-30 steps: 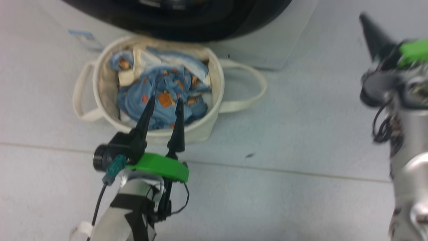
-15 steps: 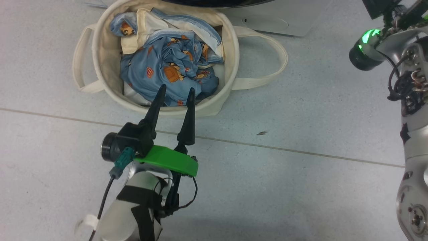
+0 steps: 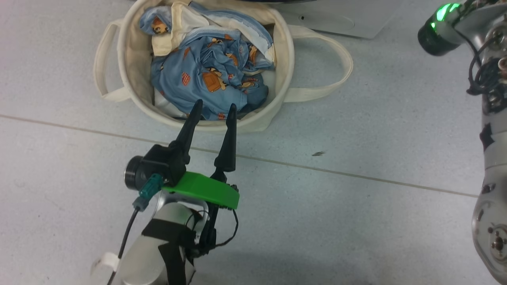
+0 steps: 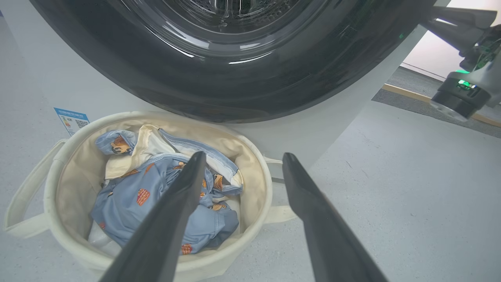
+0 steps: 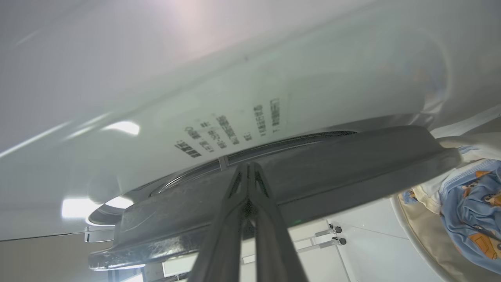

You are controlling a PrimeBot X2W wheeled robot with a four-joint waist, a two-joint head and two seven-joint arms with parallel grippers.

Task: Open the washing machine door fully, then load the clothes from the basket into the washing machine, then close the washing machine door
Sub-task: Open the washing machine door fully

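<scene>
Door-opening step: right gripper (image 5: 248,172) pinched closed at door (image 5: 332,164) rim, needs to swing it wide. Left gripper (image 3: 215,104) spread above clothes (image 3: 206,75).

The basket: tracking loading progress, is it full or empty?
Full: crumpled blue clothes lie piled inside the basket.

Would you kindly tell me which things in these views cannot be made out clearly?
Head view: the basket bottom lies hidden under the clothes.
Left wrist view: the washing machine door is cut off by the top edge.
Left wrist view: the label sticker print is too small to read.
Right wrist view: whether the shut right claw touches the door's rim is unclear, as its tips overlap it.
</scene>
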